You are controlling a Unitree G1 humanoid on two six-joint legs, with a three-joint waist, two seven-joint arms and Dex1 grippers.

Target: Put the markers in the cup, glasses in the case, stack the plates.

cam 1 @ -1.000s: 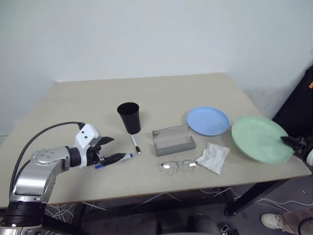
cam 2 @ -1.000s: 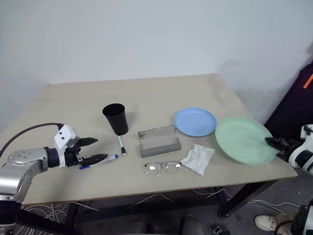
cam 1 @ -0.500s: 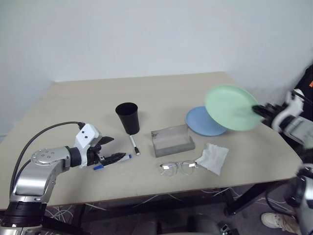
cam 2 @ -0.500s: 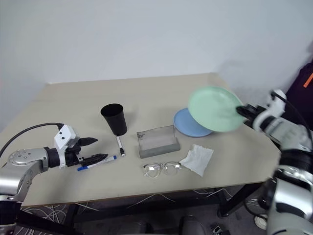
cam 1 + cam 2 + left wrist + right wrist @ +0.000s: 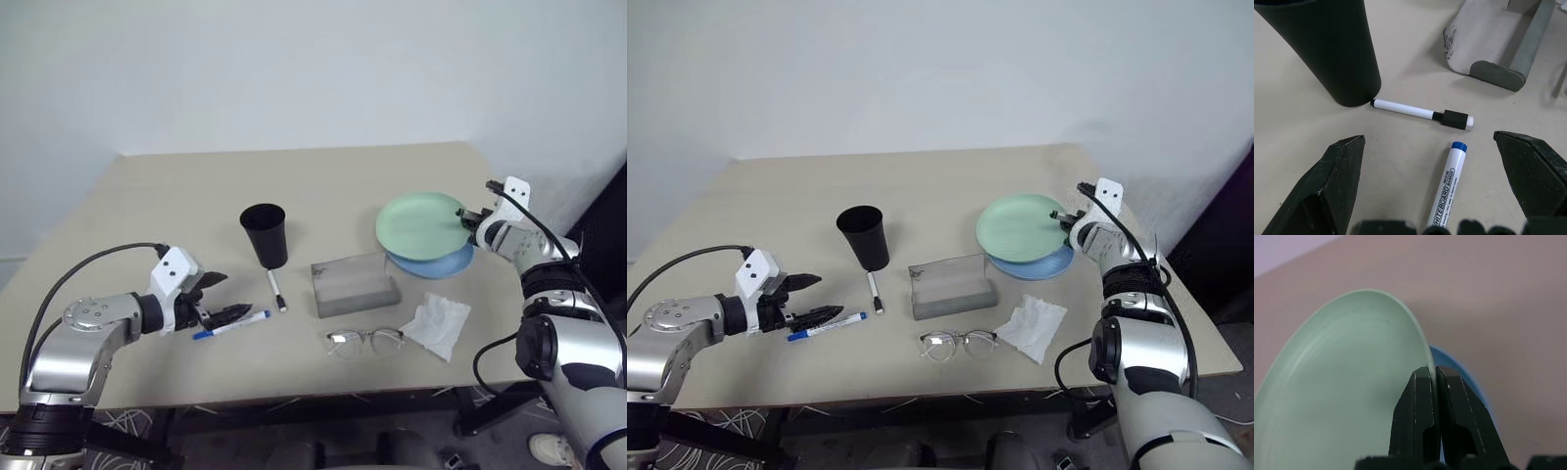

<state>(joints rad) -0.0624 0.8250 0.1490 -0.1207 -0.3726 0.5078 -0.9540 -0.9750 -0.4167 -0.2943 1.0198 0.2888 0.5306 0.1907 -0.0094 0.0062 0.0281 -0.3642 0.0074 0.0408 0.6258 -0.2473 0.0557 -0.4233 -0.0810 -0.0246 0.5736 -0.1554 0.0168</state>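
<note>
My right gripper [image 5: 470,218] is shut on the rim of the pale green plate [image 5: 419,225], holding it just over the light blue plate [image 5: 443,262], whose near edge peeks out below. The fingers [image 5: 1418,418] pinch the green plate [image 5: 1342,391] edge-on. My left gripper [image 5: 223,297] stands open at the table's left, with the blue-capped marker [image 5: 231,324] lying between its fingers [image 5: 1334,181]. The black-capped marker [image 5: 276,291] lies beside the black cup [image 5: 265,235]. The grey case [image 5: 355,286] sits open mid-table, and the clear glasses [image 5: 365,341] lie in front of it.
A crumpled white tissue [image 5: 439,323] lies right of the glasses, near the table's front edge [image 5: 294,399]. A black cable [image 5: 88,269] loops from my left arm. Bare tabletop stretches behind the cup and case.
My right arm has swung the green plate from the table's right edge inward and down over the blue plate. The left gripper stayed in place. The camera view shifted slightly.
</note>
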